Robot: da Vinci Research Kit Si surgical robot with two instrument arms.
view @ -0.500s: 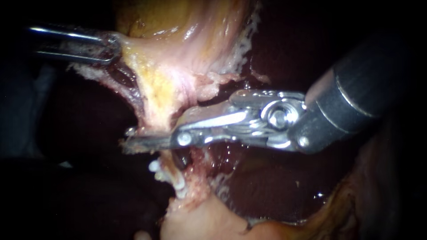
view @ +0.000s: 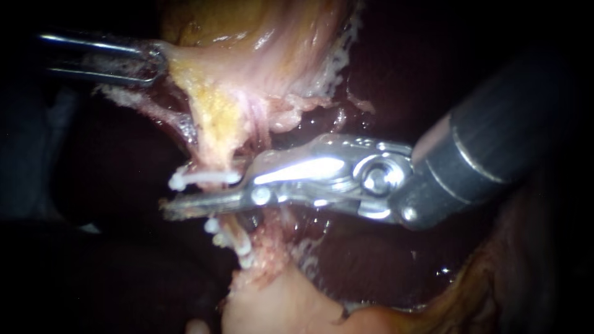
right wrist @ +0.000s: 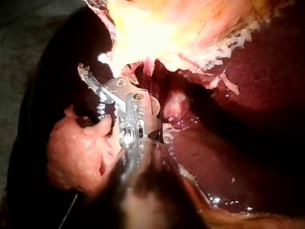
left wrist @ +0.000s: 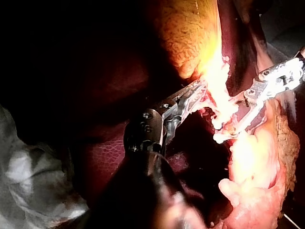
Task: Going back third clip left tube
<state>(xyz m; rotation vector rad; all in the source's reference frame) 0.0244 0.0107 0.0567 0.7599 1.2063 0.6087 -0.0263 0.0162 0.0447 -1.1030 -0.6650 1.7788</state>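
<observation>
White clip [view: 204,178] sits across the tube [view: 216,158], just beside the right tool [view: 185,204]; spread or pressed together, cannot tell. Clipping looks done; backing out remains. Left tool [view: 145,62] pinches gallbladder [view: 247,74].

The right instrument [view: 172,196] ends in slim, dull steel jaws. These run back into a polished silver wrist carrying a large round pivot screw [view: 375,177]. A smaller screw [view: 260,195] sits on the jaw side of that pivot screw. On its far side follows a dark grey cylindrical shaft [view: 495,148] with a pale ring groove. The left instrument [view: 154,62] shows thin bright steel bars and a dark joint housing [left wrist: 145,133] with small screws.
</observation>
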